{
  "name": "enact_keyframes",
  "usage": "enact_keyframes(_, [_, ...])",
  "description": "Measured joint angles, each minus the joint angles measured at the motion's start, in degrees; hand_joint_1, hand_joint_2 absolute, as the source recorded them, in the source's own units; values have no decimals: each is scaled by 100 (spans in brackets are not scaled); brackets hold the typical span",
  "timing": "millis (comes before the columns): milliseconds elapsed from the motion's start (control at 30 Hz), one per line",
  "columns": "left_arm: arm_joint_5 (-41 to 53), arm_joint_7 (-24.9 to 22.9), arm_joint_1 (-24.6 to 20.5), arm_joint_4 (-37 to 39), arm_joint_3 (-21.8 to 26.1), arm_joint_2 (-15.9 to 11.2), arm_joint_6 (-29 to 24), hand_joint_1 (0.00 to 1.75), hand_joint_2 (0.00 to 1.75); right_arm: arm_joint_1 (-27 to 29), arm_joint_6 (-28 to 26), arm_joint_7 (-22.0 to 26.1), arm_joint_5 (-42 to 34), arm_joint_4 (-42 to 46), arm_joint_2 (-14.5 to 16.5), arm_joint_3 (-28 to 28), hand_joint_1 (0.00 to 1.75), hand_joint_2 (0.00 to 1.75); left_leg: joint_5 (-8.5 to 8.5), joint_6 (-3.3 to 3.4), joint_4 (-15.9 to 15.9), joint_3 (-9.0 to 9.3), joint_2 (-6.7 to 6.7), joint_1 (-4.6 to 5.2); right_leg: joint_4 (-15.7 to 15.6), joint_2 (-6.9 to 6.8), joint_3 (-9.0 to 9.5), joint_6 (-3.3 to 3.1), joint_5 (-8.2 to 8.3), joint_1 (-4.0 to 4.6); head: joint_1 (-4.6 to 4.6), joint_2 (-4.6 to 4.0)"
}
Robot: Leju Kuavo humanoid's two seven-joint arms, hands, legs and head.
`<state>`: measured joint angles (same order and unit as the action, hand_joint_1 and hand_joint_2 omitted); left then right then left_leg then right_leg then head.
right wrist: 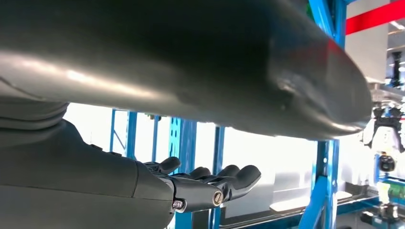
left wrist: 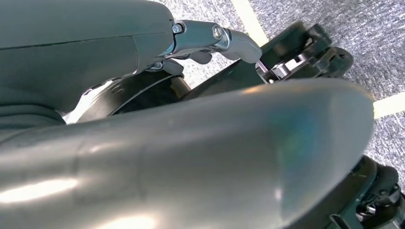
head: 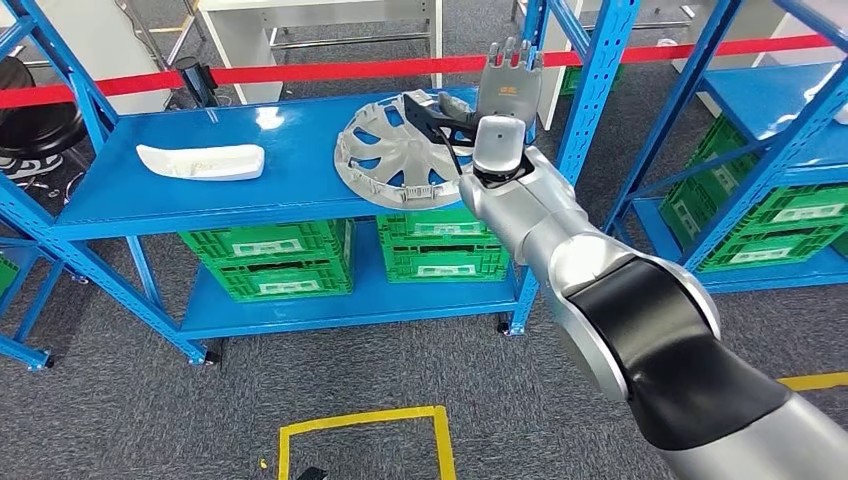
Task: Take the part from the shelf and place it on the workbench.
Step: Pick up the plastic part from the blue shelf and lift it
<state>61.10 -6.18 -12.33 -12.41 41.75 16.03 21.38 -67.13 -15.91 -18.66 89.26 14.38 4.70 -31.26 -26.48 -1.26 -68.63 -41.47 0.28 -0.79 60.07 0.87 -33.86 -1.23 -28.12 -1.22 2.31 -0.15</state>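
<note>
A silver hubcap (head: 395, 150) lies slightly tilted on the right part of the blue shelf top (head: 300, 190). A white curved part (head: 201, 161) lies further left on the same shelf. My right hand (head: 506, 92) is stretched out over the hubcap's right rim, with its fingers (right wrist: 224, 179) straight and apart. Its dark wrist camera mount reaches across the top of the hubcap. Nothing sits between thumb and fingers in the right wrist view. My left hand (left wrist: 119, 52) hangs low over the grey carpet and holds nothing.
Green crates (head: 270, 258) fill the lower shelf. Blue uprights (head: 590, 90) stand right beside my right hand, and a second blue rack (head: 790, 150) stands to the right. A red barrier band (head: 330, 70) runs behind the shelf. Yellow tape (head: 360, 420) marks a square on the carpet.
</note>
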Motion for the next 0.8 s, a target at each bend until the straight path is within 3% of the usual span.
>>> enact_keyframes(67, [1,-1,8,1,0,-3,1,0,0,2,1,-6,0,-1,0,5,0,0,290,78,675,313,-28,45,-7,15,48,40,-50,10,1,1])
enact_keyframes(100, [1,-1,12,2,0,-5,1,0,0,7,2,-6,-1,-1,-1,8,0,0,309,97,851,398,-38,65,-15,21,50,69,-61,8,4,1])
enact_keyframes(200, [3,3,15,2,-1,-2,0,0,0,15,5,-11,-1,1,-7,18,0,0,250,115,978,468,-44,87,-81,23,77,168,-52,-2,7,0])
enact_keyframes(267, [7,12,13,3,-2,8,0,0,0,-2,2,-21,1,6,-13,27,0,0,272,98,1071,545,-55,68,-134,13,136,118,11,13,21,-1])
enact_keyframes(367, [10,18,10,4,-2,21,1,0,0,-27,4,-27,1,7,-17,42,0,0,266,107,1113,594,-66,67,-234,2,219,-37,24,28,48,-1])
enact_keyframes(500, [38,13,14,4,-2,23,0,0,0,-23,5,-36,1,7,-17,59,0,0,239,154,1091,589,-67,85,-304,-5,265,-40,-8,19,52,-1])
enact_keyframes(533, [48,13,14,4,-2,23,0,0,0,-22,5,-36,1,7,-17,60,0,0,237,159,1085,588,-67,88,-309,-5,268,-13,-6,15,52,-1])
enact_keyframes(600, [55,13,14,4,-3,23,0,0,0,-21,6,-37,1,7,-17,60,0,0,232,173,1070,583,-65,96,-320,-5,275,100,-4,2,51,1])
enact_keyframes(700, [60,10,16,3,-5,21,1,0,0,-4,7,-44,4,7,-24,64,0,0,164,327,1153,627,-66,112,-246,-13,286,336,110,-33,46,0])
enact_keyframes(733, [60,7,18,3,-6,21,1,0,0,-5,8,-47,5,7,-32,67,0,0,151,389,1208,688,-67,105,-162,-22,263,364,119,-38,50,0])
enact_keyframes(800, [61,3,14,2,-8,26,1,0,0,-38,9,-49,8,7,-46,72,0,0,170,434,1269,811,-60,80,242,-38,48,324,-95,-35,64,0])
